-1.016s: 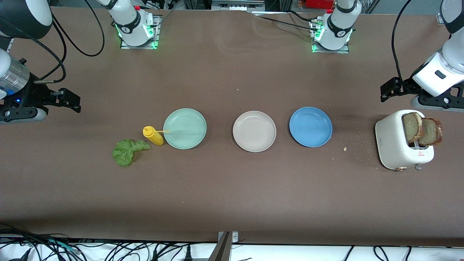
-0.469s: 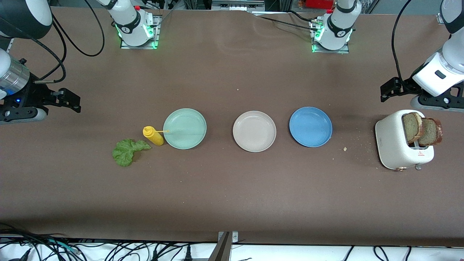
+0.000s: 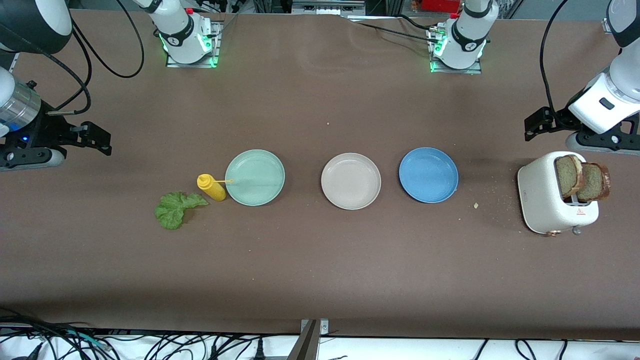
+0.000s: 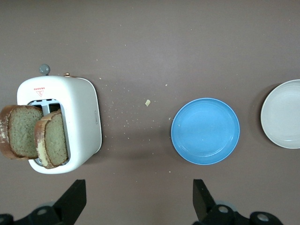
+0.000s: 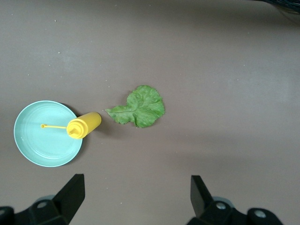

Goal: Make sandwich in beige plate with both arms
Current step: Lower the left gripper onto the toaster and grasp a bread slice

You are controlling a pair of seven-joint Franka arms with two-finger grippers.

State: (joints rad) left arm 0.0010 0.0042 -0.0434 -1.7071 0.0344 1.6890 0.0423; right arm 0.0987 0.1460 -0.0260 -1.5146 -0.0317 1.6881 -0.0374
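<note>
The beige plate (image 3: 351, 181) sits bare at the table's middle, between a mint-green plate (image 3: 255, 177) and a blue plate (image 3: 428, 175); its edge shows in the left wrist view (image 4: 282, 114). Two bread slices (image 3: 570, 175) (image 4: 21, 131) stand in a white toaster (image 3: 545, 200) (image 4: 79, 117) at the left arm's end. A lettuce leaf (image 3: 176, 209) (image 5: 139, 107) lies on the table at the right arm's end. My left gripper (image 3: 537, 125) (image 4: 138, 201) is open and empty, up beside the toaster. My right gripper (image 3: 95, 137) (image 5: 135, 194) is open and empty, over bare table near the lettuce.
A yellow squeeze bottle (image 3: 211, 187) (image 5: 83, 125) lies beside the mint-green plate (image 5: 47, 133), its nozzle over the rim. The blue plate also shows in the left wrist view (image 4: 205, 131). Crumbs lie between the toaster and the blue plate.
</note>
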